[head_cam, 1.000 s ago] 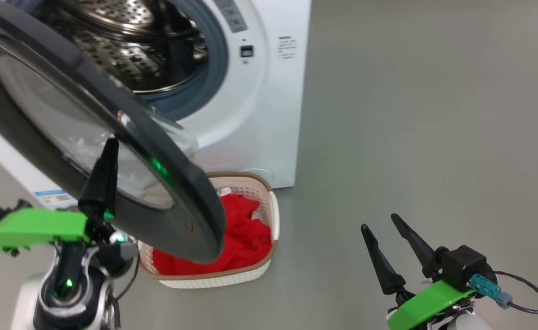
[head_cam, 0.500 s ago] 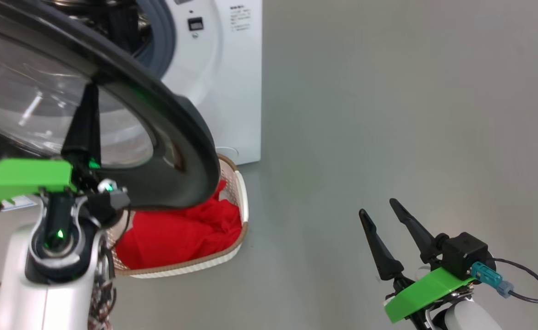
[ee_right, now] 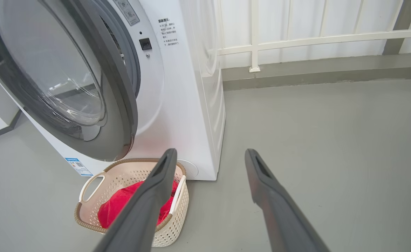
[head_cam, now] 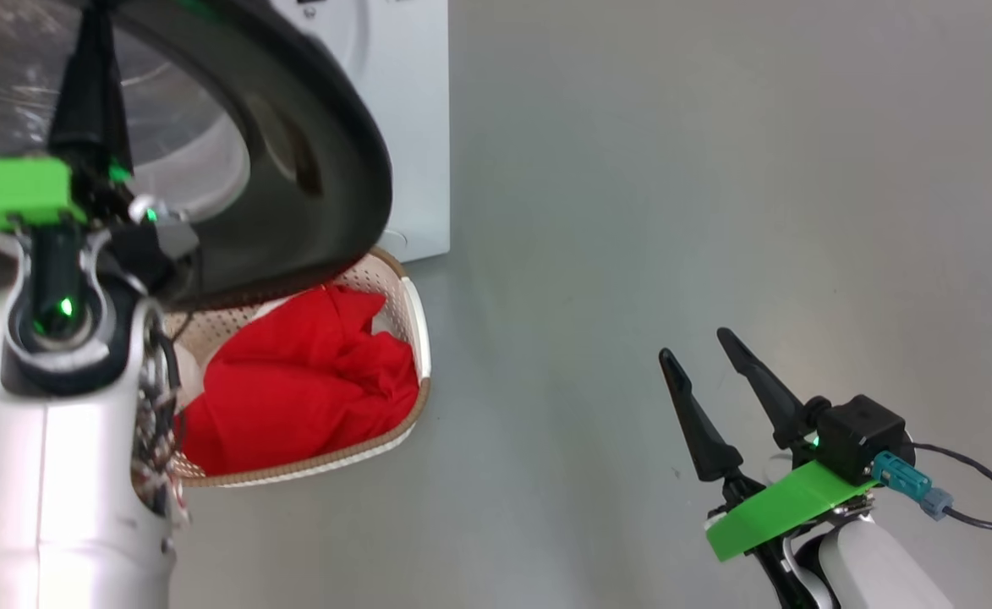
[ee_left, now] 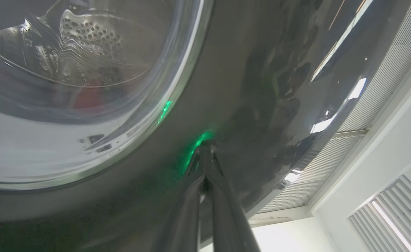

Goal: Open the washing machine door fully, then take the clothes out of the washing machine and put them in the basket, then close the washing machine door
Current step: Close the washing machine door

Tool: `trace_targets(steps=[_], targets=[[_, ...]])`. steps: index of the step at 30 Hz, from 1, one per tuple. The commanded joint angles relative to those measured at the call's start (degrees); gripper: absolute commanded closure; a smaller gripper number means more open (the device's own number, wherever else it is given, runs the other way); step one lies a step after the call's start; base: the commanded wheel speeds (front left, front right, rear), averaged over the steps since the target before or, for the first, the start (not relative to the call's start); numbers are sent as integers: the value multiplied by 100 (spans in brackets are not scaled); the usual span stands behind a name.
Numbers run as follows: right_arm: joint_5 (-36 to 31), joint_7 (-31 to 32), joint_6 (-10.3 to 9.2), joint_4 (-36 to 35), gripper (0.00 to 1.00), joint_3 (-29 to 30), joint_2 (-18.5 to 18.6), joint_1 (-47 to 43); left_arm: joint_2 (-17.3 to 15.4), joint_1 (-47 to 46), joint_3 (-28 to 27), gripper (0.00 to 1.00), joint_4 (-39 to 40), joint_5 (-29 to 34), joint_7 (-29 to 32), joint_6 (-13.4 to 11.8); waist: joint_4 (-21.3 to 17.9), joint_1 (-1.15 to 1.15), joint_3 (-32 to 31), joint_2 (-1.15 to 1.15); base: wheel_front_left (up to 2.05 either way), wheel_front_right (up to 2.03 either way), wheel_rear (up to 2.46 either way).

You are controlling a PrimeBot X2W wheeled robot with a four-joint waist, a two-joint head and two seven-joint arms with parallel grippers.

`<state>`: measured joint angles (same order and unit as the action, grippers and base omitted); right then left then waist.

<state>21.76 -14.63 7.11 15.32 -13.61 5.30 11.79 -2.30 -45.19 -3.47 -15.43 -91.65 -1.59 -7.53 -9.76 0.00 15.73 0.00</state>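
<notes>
Red clothes (head_cam: 293,381) lay bunched in the basket (head_cam: 415,338), which sat on the grey floor (head_cam: 673,169) just beside the lower front corner of the washing machine (head_cam: 411,127). From the head camera, the washing machine door (head_cam: 326,169) stood swung out from the white front, and its glossy black rim overhung the far side of the basket. The left gripper (head_cam: 92,34) was raised against the door, above its green wrist mount (head_cam: 5,190). In the left wrist view its two fingers were closed together with nothing between them, and the left gripper (ee_left: 204,148) had its tips touching the black rim of the door (ee_left: 247,87), where a green light glinted. The perforated steel drum (ee_left: 89,35) showed dimly through the clear glass beside them. The right gripper (head_cam: 694,345) hung over bare floor well apart from the basket, its fingers spread and empty. In the right wrist view, the right gripper (ee_right: 209,154) pointed toward the washing machine (ee_right: 191,105). There the door (ee_right: 117,115) stood partly open at an angle to the front. The basket (ee_right: 177,224) stood below its lower edge with the clothes (ee_right: 121,206) inside. A white railing (ee_right: 314,36) ran behind the grey floor (ee_right: 331,140).
</notes>
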Motion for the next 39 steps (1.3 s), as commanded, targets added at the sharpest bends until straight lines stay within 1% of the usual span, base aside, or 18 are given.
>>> trace_targets(steps=[1,6,7,8,13,14,15,16,17,23,26,30,33,35,37,39], targets=[[18,-37,37,-149,0,-115,39,139,-189,-337,-131,100,-24,40,24,118,-49,0,104,0,0,0,0],[14,-37,37,-151,0,-102,42,182,-209,-551,-138,100,-319,38,47,332,-59,0,152,0,0,0,0],[11,-37,37,-148,0,-91,41,181,-218,-547,-125,100,-341,69,37,395,-52,0,145,0,0,0,0],[11,-37,37,-148,0,-91,41,181,-218,-547,-125,100,-341,69,37,395,-52,0,145,0,0,0,0],[1,-37,37,-102,0,-61,37,145,-183,-362,-94,100,-363,3,78,569,37,0,10,0,0,0,0],[1,-37,37,-93,0,-60,35,135,-173,-290,-103,97,-339,-28,75,588,55,0,-33,0,0,0,0],[2,-37,37,-88,0,-58,32,123,-161,-202,-116,56,-296,-81,83,605,73,0,-79,0,0,0,0],[5,-37,37,-86,0,-49,28,112,-147,-100,-139,9,-241,-154,88,619,92,0,-123,0,0,0,0],[7,-37,37,-84,0,-41,23,99,-137,14,-165,0,-179,-210,75,629,111,0,-167,0,0,0,0],[10,-37,37,-65,0,-4,-4,-10,-129,861,-197,0,255,-294,111,605,217,0,-456,0,0,0,0],[8,-37,37,-40,0,-4,-15,-99,-228,1350,-178,0,507,-62,11,645,272,0,-624,0,0,0,0],[18,-37,37,-31,0,-4,-33,-206,-473,2080,-71,0,707,519,-219,774,312,0,-852,0,0,0,0],[23,-37,37,-61,0,24,-44,-279,-727,2626,50,0,737,1235,-592,832,334,0,-1014,0,0,0,0],[19,-37,37,-68,0,50,-49,-341,-833,2956,129,0,706,1620,-814,875,354,0,-1125,0,0,0,0],[16,-37,37,-78,0,71,-51,-405,-972,3261,218,0,665,2088,-1014,855,381,0,-1224,0,0,0,0],[20,-37,37,-104,0,91,-51,-466,-1053,3524,236,0,633,2560,-1183,763,419,0,-1309,0,0,0,0]])
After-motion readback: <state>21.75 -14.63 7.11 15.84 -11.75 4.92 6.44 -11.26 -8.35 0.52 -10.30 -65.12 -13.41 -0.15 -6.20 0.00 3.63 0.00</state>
